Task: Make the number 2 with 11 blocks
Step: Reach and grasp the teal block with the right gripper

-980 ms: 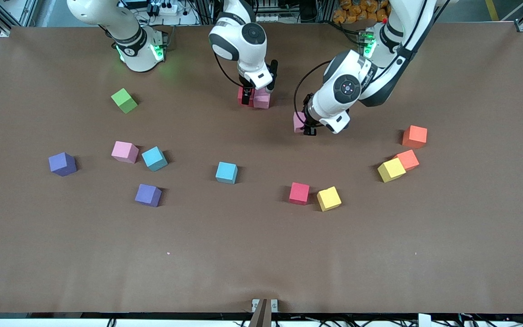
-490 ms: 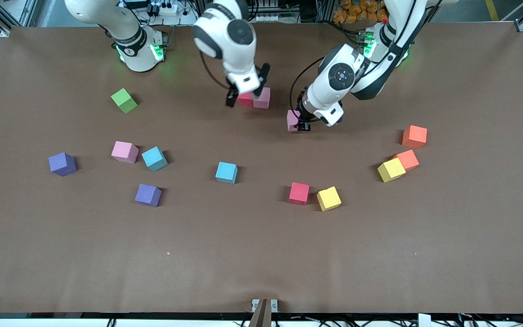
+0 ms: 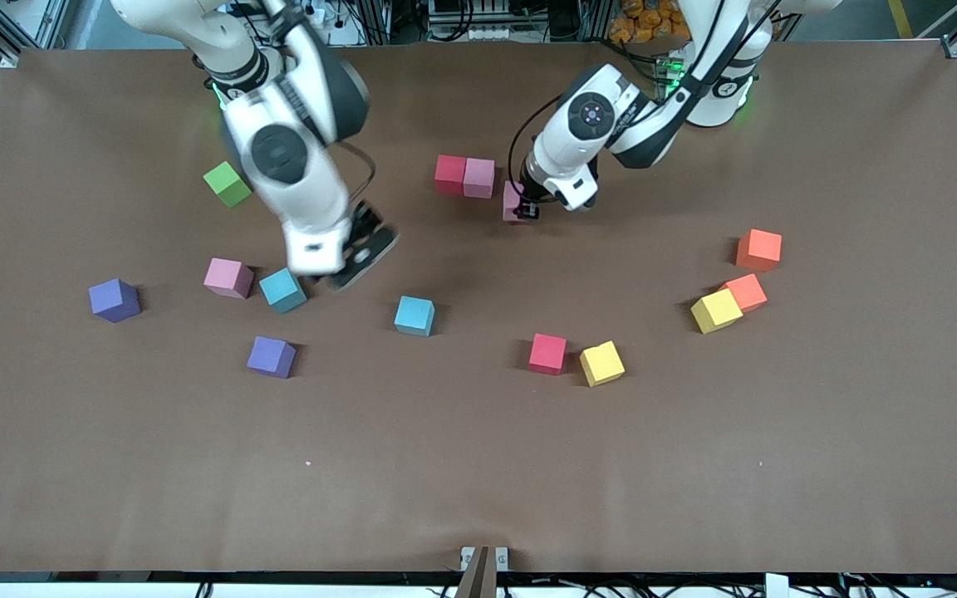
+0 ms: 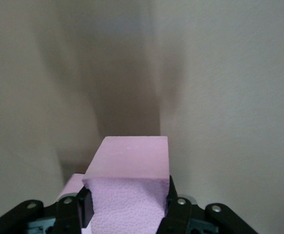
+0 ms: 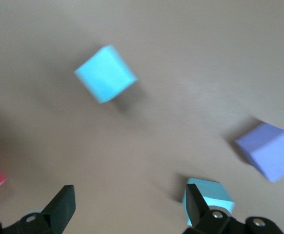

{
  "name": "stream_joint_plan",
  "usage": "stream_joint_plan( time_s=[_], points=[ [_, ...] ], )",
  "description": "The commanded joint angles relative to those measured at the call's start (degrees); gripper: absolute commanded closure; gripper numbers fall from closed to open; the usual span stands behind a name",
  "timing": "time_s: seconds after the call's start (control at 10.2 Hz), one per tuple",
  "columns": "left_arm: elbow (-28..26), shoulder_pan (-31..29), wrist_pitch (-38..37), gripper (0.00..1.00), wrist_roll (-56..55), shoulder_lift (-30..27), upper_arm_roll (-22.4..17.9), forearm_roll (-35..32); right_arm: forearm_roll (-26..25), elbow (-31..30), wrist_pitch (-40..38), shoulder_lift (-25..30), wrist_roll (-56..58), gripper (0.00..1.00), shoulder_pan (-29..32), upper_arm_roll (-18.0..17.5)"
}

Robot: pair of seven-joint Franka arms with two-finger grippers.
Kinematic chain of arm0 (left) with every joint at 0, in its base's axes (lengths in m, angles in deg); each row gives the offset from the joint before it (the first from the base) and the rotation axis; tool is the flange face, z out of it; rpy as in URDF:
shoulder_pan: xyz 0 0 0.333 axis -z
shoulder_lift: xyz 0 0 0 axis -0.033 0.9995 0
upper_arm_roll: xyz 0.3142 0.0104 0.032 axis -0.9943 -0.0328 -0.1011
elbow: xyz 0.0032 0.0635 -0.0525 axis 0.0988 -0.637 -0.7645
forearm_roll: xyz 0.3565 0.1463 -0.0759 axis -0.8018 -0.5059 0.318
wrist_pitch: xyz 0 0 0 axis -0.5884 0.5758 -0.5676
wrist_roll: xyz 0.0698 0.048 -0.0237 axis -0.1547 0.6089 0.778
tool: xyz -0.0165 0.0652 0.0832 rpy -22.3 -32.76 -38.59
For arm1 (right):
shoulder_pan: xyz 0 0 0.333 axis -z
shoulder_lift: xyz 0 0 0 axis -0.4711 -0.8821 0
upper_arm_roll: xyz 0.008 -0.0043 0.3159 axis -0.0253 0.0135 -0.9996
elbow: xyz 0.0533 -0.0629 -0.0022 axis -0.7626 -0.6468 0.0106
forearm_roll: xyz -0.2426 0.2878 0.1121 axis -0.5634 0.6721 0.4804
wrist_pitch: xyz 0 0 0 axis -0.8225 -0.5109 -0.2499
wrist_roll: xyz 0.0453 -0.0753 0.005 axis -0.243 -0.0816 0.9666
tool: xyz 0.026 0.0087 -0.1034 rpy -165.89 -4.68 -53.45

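Left hand (image 4: 127, 214) clamped on pink block (image 4: 130, 168), above plain brown table (image 4: 230, 97)

left pincer (image 3: 526, 209) clamped, right pincer (image 3: 360, 249) spread

Three pink blocks (image 3: 228, 277), two each red (image 3: 547, 353), teal, yellow, purple, orange, one green (image 3: 227, 183)

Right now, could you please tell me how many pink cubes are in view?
3: one matte pink cube touching the red cube, one in the left tool, one beside a teal cube.
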Motion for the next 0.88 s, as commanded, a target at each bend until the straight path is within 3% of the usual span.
stream_joint_plan(
  time_s=[0.0,0.29,0.59,0.78],
  points=[
    [-0.25,0.21,1.14,0.79,-2.3,0.77,0.17,-1.61,0.39,10.21,-1.14,-8.85,-16.86,0.0,0.37,-1.06],
    [-0.43,1.53,1.23,0.78,-4.07,2.0,0.44,-1.69,1.18,14.37,-0.09,-13.6,-33.7,0.0,-1.03,-1.4],
    [-1.04,3.2,2.29,0.78,-6.53,2.62,0.44,-1.69,8.36,15.97,7.0,-19.42,-43.12,0.0,-3.57,-1.41],
    [-1.48,3.2,2.37,0.78,-6.62,2.61,0.44,-1.69,9.01,15.97,9.57,-21.79,-44.56,0.0,-4.46,-1.41]
  ],
)
